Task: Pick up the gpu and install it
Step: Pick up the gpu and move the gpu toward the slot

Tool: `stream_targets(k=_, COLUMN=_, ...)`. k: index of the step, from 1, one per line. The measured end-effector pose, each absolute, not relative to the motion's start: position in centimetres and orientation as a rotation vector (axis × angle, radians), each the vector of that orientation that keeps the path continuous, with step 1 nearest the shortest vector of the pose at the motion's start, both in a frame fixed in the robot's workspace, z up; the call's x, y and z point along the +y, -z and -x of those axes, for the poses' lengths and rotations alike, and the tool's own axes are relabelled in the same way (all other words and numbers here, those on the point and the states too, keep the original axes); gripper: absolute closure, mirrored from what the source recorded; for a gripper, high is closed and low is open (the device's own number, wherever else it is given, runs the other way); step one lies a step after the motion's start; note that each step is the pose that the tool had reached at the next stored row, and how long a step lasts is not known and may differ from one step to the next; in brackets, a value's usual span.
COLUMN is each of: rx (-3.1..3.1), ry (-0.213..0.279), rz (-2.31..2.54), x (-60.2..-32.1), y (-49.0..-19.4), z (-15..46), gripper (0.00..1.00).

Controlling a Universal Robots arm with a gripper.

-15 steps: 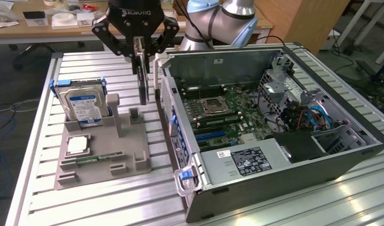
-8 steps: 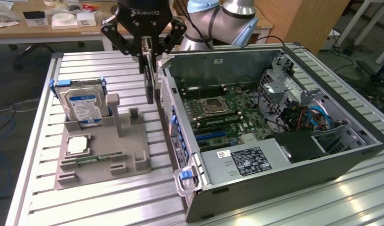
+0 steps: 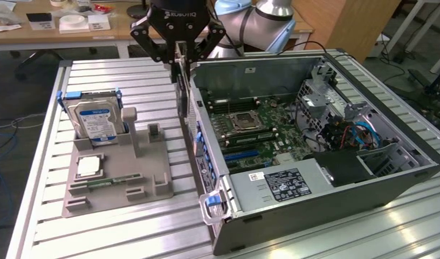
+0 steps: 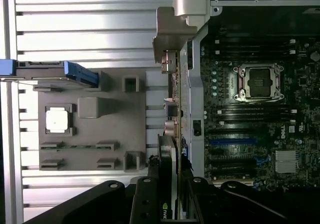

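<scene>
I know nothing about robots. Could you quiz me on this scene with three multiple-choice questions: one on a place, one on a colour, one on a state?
1. The hard drive standing in the grey tray has a frame that is: A) red B) yellow C) blue
2. Where is the gpu? A) lying in the grey tray B) in the gripper, at the computer case's edge C) plugged into a slot
3. The computer case is: A) open B) closed C) upside down
Answers: 1 C, blue rails flank the drive; 2 B, the gripper clamps it on edge; 3 A, the motherboard is exposed.
</scene>
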State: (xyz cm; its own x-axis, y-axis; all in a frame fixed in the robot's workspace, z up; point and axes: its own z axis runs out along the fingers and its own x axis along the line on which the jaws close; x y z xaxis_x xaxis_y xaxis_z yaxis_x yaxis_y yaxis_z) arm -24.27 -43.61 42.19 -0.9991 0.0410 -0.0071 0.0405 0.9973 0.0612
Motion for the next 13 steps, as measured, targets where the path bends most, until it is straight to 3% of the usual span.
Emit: stream_targets(k=13, rx=3.131, ry=-0.105, rz=-0.064, x=-43.6, y=-42.2, z=20.2, gripper=0.74)
